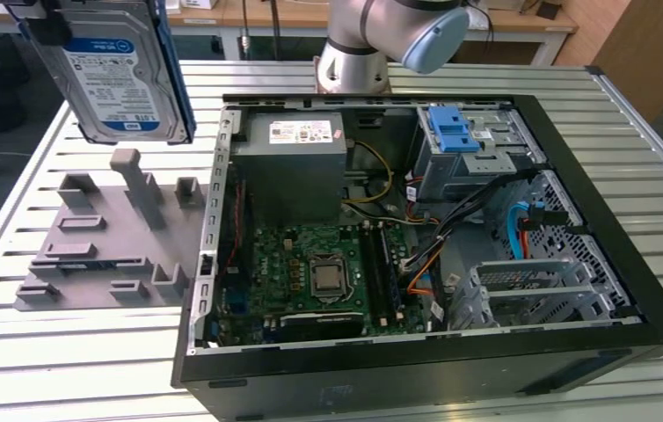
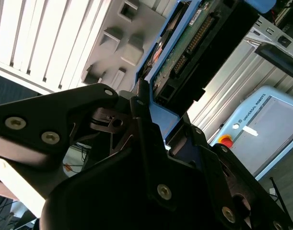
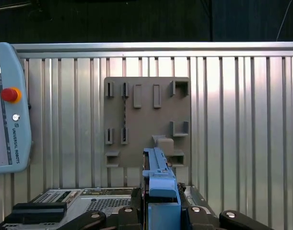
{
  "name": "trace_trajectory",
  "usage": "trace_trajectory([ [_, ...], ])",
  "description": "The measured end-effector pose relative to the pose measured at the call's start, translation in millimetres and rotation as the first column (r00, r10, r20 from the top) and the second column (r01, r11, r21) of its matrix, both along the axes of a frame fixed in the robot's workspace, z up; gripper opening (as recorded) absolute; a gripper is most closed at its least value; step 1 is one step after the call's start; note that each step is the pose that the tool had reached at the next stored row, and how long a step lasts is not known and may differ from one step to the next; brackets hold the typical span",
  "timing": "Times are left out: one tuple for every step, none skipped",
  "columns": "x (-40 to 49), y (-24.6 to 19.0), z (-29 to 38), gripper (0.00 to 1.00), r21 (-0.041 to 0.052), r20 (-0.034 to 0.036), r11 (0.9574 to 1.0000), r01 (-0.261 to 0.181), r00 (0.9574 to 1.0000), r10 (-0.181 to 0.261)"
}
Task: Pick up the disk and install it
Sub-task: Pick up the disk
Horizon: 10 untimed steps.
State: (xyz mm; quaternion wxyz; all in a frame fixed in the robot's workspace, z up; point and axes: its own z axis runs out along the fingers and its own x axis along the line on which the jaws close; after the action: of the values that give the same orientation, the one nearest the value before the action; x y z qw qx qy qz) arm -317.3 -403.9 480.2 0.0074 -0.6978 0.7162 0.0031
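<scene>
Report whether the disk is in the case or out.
Out: the disk hangs in the gripper above the grey holder, outside the case.

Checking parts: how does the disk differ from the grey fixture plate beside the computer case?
The disk hangs upright in the air, clamped in the hand; the grey fixture plate lies flat on the slatted table. The disk is silver with a blue frame; the fixture plate is plain grey. Both are outside the computer case.

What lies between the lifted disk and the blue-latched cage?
In the exterior view, the case wall and the grey box with the white sticker lie between disk and cage.
</scene>
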Motion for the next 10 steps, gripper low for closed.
trace_trajectory([
  [1.3, -0.6, 0.0, 0.37, 0.0001, 0.0, 1.0, 0.0, 1.0, 0.0],
  [2.6, -1.2, 0.0, 0.37, 0.0, 0.0, 1.0, 0.0, 1.0, 0.0],
  [3.9, -1.8, 0.0, 0.37, 0.0001, 0.0, 1.0, 0.001, 1.0, -0.001],
  [5.2, -2.3, 0.0, 0.37, 0.0, 0.0, 1.0, 0.001, 1.0, -0.001],
  [6.4, -2.8, 0.0, 0.37, 0.0, 0.0, 1.0, 0.001, 1.0, -0.001],
  [7.6, -3.3, 0.0, 0.37, 0.0, 0.0, 1.0, 0.001, 1.0, -0.001],
  [8.9, -3.9, 0.0, 0.37, 0.0, 0.0, 1.0, 0.002, 1.0, -0.002],
  [10.1, -4.4, 0.0, 0.37, 0.0001, 0.0, 1.0, 0.002, 1.0, -0.002],
  [11.6, -5.0, 0.0, 0.37, 0.0, 0.0001, 1.0, 0.002, 1.0, -0.002],
  [12.9, -5.5, 0.0, 0.37, 0.0, 0.0, 1.0, 0.002, 1.0, -0.002],
])
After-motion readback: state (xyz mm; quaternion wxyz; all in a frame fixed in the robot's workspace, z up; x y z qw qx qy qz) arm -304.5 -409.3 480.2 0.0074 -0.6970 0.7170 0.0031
